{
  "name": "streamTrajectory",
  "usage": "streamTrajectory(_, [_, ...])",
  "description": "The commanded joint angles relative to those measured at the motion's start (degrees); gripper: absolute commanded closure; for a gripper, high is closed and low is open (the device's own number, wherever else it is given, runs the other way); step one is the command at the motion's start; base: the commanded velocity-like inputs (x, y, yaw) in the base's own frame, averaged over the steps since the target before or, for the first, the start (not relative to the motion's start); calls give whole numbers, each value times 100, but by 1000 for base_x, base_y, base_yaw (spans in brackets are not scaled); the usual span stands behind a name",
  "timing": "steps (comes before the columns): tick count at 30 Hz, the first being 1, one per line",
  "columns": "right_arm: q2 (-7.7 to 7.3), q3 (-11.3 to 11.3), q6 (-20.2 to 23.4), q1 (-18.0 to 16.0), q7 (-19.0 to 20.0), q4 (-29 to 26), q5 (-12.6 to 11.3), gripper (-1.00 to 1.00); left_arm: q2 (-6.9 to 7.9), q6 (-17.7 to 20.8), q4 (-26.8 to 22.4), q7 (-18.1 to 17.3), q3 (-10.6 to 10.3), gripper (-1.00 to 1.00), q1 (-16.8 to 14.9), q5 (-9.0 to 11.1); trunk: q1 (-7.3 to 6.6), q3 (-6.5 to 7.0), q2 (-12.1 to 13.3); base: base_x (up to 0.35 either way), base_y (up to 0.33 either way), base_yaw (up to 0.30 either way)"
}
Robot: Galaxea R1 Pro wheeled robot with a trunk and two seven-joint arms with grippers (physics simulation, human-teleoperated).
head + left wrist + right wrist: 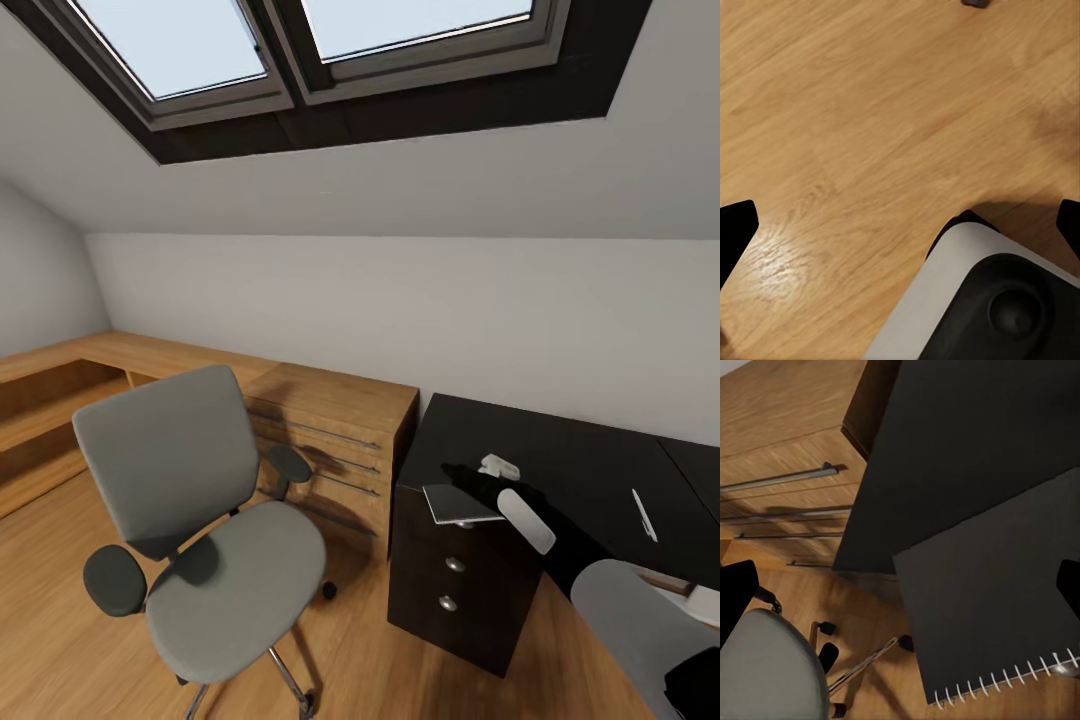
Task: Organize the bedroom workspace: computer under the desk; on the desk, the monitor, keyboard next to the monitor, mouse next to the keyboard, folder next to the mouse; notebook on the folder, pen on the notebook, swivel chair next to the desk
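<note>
So my right gripper is out over the near left corner of the desk, and the notebook sits right under it, hanging a bit off the front edge above the drawers. Can't honestly tell if the jaws are pinching it or just hovering. Pen lies farther right on the desktop. Swivel chair is off to the left with a bare seat. My left gripper hangs open, empty, over the floor.

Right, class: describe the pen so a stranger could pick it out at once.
Find the black-topped desk right of the wooden cabinet. Past the robot's right arm, toward the desktop's right end, lies the pen: a thin white stick, far slimmer than the grey notebook at the desk's front corner.
</note>
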Motion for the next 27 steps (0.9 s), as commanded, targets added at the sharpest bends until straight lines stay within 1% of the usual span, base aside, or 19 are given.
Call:
streamTrajectory(1, [-7,36,1,-4,-51,-12,-53,-100,9,-13,-7,-17,-39,-100,2,61,0,-5,-3,0,0,0])
streamTrajectory(7, [-4,38,-10,0,-52,-8,-53,-100,30,-13,-13,-13,-40,-100,2,64,0,-5,-3,-71,0,0])
streamTrajectory(21, [13,46,-18,1,-32,72,-45,-100,22,-10,-26,-4,-41,-100,2,58,0,-5,-3,-288,0,0])
streamTrajectory(27, [16,46,-20,1,-27,80,-44,-100,4,-16,-41,-6,-41,-100,2,56,0,-5,-3,-112,0,0])
